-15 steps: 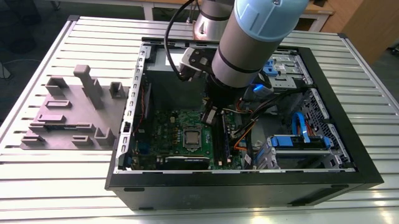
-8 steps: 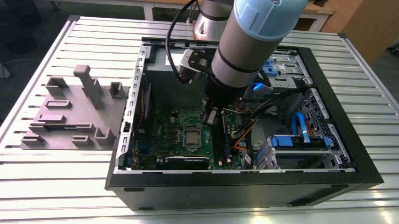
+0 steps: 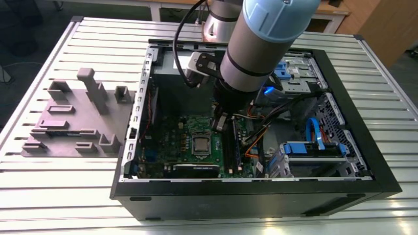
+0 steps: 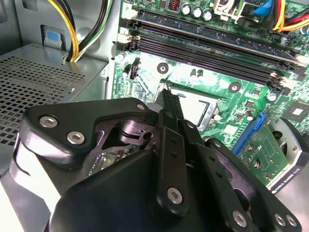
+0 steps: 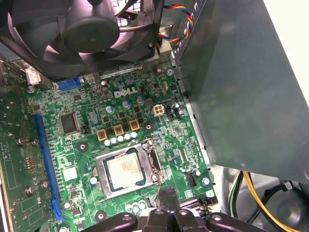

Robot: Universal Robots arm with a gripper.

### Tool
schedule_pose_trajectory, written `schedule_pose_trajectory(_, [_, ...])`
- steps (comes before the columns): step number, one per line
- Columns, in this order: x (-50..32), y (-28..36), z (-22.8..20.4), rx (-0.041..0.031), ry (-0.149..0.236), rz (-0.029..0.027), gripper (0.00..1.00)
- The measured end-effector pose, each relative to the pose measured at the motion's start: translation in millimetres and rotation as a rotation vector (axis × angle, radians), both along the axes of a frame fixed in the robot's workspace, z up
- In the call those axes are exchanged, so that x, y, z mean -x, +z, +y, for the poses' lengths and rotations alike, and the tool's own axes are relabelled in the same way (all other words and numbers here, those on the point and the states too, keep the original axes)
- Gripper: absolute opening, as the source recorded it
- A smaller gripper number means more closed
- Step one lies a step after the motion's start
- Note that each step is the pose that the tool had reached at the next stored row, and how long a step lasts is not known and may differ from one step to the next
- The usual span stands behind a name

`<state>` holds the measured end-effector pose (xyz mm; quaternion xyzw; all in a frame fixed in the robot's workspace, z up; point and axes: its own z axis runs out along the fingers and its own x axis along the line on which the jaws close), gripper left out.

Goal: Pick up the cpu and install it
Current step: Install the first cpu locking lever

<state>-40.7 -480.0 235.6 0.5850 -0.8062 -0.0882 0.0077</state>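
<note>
Cpu flat in socket, gripper beside it.

Bright glare, perhaps a wrist lamp

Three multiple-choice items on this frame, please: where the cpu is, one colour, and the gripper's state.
1. The flat square silver-topped cpu lies:
A. in the green motherboard socket
B. on the table
C. in the gripper

2. The plastic fixture with upright blocks is:
A. blue
B. grey
C. yellow

3. The black gripper is:
A. wide open
B. shut on the cpu
C. shut, empty

Key:
1. A, a metal frame surrounds it.
2. B, it is grey all over.
3. C, the fingers meet with nothing between them.
</note>
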Motion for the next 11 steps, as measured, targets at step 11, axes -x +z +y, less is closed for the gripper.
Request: schedule_pose_trajectory(11, [0.2,0.0,0.0,-0.0001,0.017,-0.0001,0.11])
